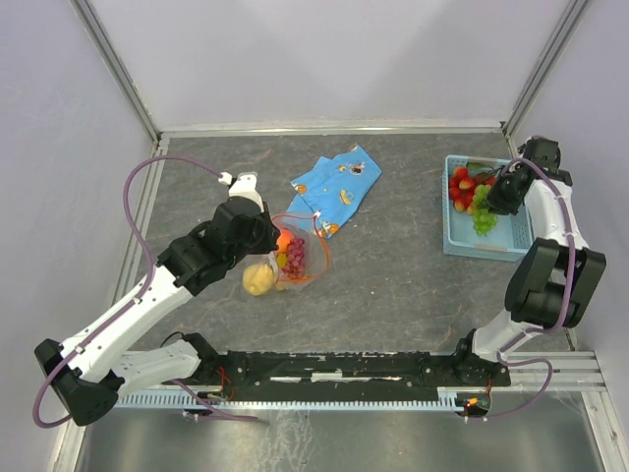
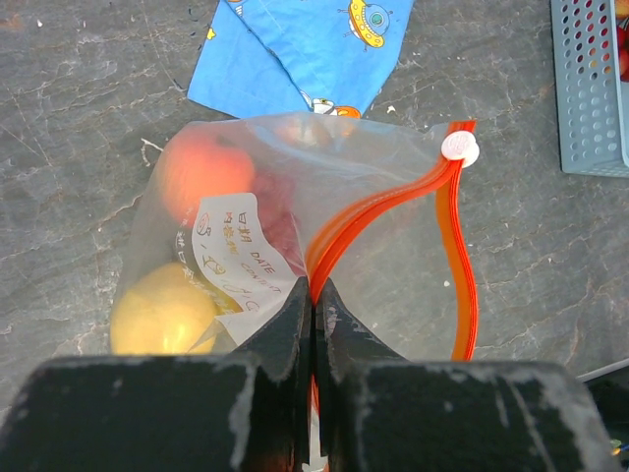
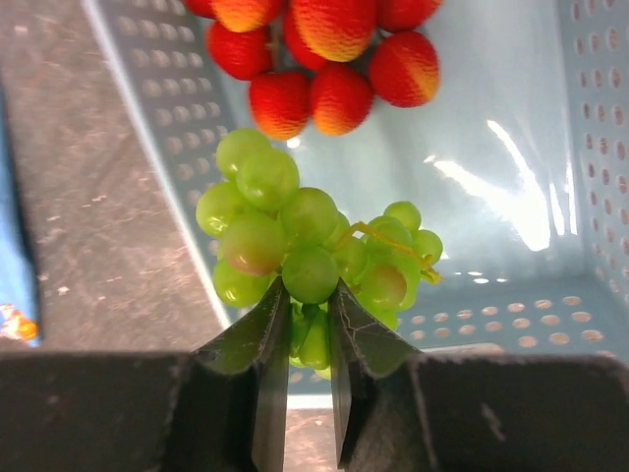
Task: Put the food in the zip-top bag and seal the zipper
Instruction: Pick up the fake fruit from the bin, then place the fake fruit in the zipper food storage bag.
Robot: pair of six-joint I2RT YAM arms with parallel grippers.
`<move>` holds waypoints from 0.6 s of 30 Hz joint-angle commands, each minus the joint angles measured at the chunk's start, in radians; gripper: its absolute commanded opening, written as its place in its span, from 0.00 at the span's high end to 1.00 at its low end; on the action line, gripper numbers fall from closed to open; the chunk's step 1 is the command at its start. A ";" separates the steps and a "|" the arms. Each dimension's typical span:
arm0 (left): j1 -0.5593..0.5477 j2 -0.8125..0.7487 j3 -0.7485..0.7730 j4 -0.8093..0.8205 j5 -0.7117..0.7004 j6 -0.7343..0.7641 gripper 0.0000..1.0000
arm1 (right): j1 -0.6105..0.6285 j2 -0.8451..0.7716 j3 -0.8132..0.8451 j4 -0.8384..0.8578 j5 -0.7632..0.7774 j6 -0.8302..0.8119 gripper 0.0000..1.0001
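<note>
The clear zip-top bag [image 2: 383, 265] lies left of centre [image 1: 307, 258], mouth open, its red-orange zipper [image 2: 457, 265] curving with a white slider [image 2: 459, 147]. Inside are an orange [image 2: 201, 172], a yellow lemon [image 2: 162, 320] and purple grapes [image 1: 294, 256]. My left gripper [image 2: 314, 295] is shut on the bag's zipper edge. My right gripper [image 3: 307, 295] is shut on the green grapes [image 3: 305, 236] and holds them over the light-blue basket [image 3: 491, 128], next to the red strawberries [image 3: 324, 59]. In the top view the right gripper [image 1: 488, 206] is at the basket [image 1: 462, 241].
A blue patterned cloth [image 1: 334, 187] lies just behind the bag and shows in the left wrist view [image 2: 305, 49]. The basket's corner [image 2: 590, 88] appears at that view's right edge. Metal frame posts and walls border the grey table.
</note>
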 commanded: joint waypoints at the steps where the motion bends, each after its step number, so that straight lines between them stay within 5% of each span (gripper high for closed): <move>1: 0.006 0.001 0.051 0.052 0.000 0.067 0.97 | 0.028 -0.118 0.028 0.032 -0.083 0.087 0.94; 18: 0.005 0.034 0.085 0.064 0.041 0.043 0.97 | 0.417 -0.407 -0.067 0.303 -0.273 0.505 0.98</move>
